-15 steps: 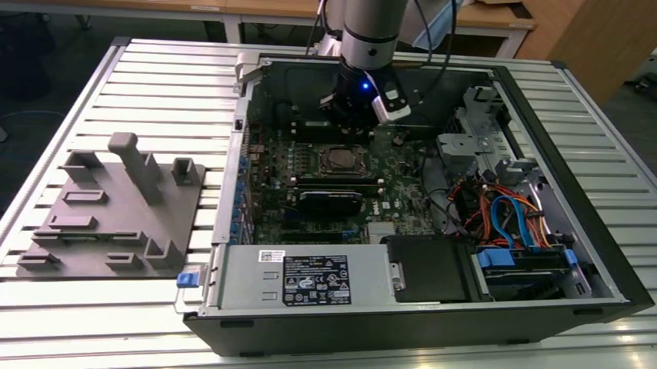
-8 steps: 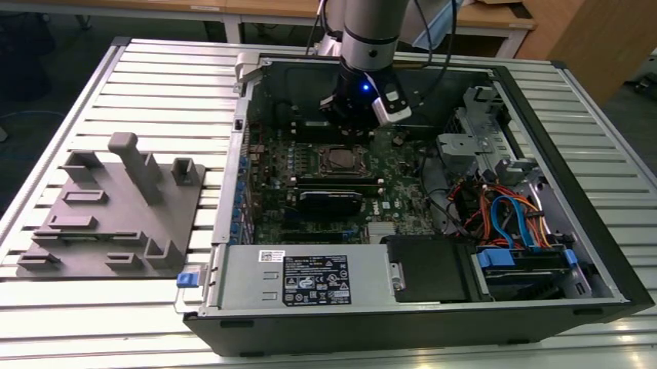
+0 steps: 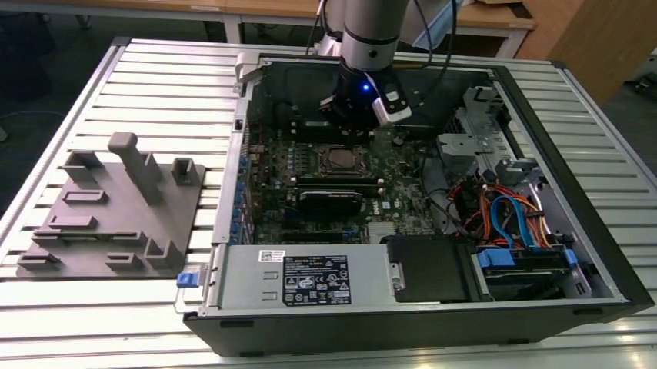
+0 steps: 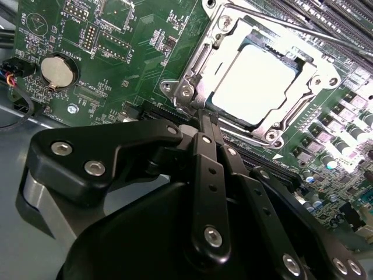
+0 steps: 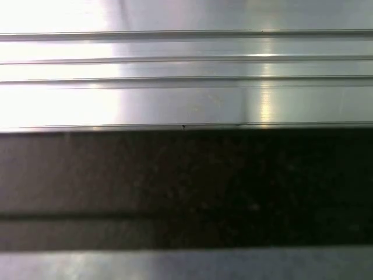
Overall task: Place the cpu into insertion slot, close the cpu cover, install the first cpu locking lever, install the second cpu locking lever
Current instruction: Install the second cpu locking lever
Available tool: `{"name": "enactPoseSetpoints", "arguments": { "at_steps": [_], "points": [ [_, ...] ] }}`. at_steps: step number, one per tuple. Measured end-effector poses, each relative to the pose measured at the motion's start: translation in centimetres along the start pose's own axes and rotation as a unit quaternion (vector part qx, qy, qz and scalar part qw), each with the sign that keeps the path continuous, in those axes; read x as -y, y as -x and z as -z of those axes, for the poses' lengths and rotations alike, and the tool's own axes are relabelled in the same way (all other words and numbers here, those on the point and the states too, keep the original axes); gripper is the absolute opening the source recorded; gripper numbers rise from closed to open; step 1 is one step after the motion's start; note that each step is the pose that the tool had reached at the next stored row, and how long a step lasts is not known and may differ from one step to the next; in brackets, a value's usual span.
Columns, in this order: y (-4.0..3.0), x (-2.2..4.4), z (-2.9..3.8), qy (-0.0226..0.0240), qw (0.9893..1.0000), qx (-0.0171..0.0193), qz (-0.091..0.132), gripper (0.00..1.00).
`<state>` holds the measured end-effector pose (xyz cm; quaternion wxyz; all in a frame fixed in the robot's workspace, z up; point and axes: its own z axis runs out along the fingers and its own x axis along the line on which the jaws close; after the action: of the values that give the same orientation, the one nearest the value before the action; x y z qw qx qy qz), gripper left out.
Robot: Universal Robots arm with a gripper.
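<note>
Cpu: seated in insertion slot; cpu cover down over it, placement and closing apparently done; levers' state unclear; gripper: fingers pressed together, empty, at the socket's edge.

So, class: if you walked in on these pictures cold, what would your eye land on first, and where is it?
First, the open computer case lying on the slatted table, with the arm reaching down into it and its gripper above the green motherboard. In the second wrist view, the bright silvery cpu sits in its socket under the cpu cover, the closed black fingers just short of it. A grey fixture block lies at the exterior view's left.
</note>
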<state>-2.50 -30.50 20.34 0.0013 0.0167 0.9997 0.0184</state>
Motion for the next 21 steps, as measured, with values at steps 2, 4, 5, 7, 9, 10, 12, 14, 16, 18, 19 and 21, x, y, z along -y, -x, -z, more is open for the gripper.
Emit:
{"name": "enactPoseSetpoints", "arguments": {
  "at_steps": [2,4,5,7,9,10,12,14,16,18,19,21],
  "points": [
    [0.0,0.08,0.01,0.0,1.0,0.0,0.0,0.1],
    [0.01,0.29,0.01,0.0,1.0,0.0,0.0,0.1],
    [0.01,0.39,0.02,0.0,1.0,0.0,0.0,0.1],
    [0.02,0.53,0.02,-0.0001,1.0,0.0,0.0,0.1],
    [0.02,0.59,0.02,-0.0001,1.0,0.0,0.0,0.1],
    [0.02,0.59,0.02,-0.0001,1.0,0.0,0.0,0.1],
    [0.02,0.61,0.07,-0.0002,1.0,0.0,0.0,0.1],
    [0.02,0.6,0.22,-0.0002,1.0,-0.0001,0.0,0.1],
    [0.02,0.59,0.54,-0.0002,1.0,-0.0001,0.0,0.1],
    [0.02,0.57,0.9,-0.0001,1.0,0.0,0.0,0.1],
    [0.02,0.57,1.07,-0.0001,1.0,0.0,0.0,0.1],
    [0.02,0.55,1.42,-0.0002,1.0,-0.0001,0.0,0.1]
  ]
}}
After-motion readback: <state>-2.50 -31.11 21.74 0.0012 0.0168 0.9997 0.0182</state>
